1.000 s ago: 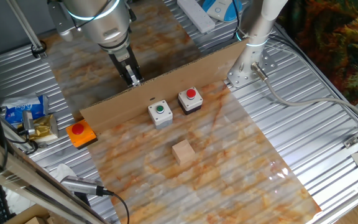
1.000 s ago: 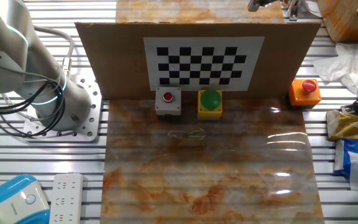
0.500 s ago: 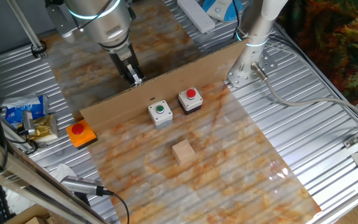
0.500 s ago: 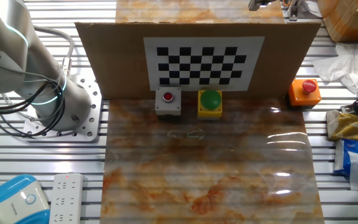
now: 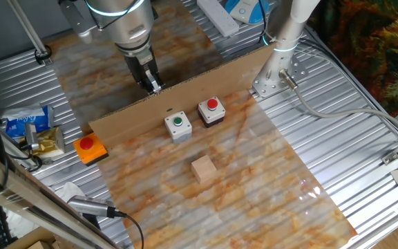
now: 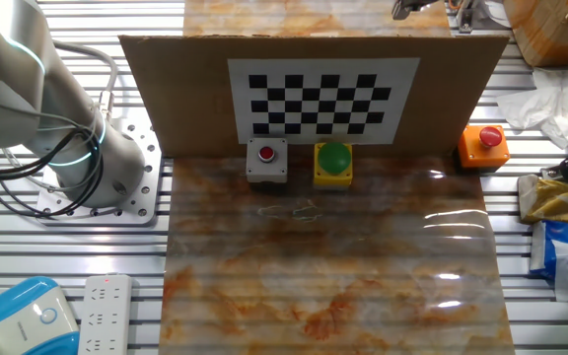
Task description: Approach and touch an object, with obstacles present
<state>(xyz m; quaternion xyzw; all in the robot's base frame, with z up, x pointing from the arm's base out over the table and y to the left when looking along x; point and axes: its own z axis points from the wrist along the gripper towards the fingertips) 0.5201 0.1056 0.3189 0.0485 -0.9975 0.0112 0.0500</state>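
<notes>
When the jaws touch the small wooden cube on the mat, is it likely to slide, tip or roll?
The wooden cube looks small, so probably light: a firm touch may slide it. It sits flat on the marbled mat with square faces, so rolling seems unlikely, and tipping too since it is no taller than wide. It stands apart from the two button boxes, so a small slide should hit nothing.

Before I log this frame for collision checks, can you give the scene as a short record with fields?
target: wooden cube, untouched, on the mat
gripper: behind the cardboard strip, jaws closed
obstacles: the strip, standing on edge; white box with green button; white box with black base and red button
layout: both boxes between strip and cube
off path: orange box
</notes>
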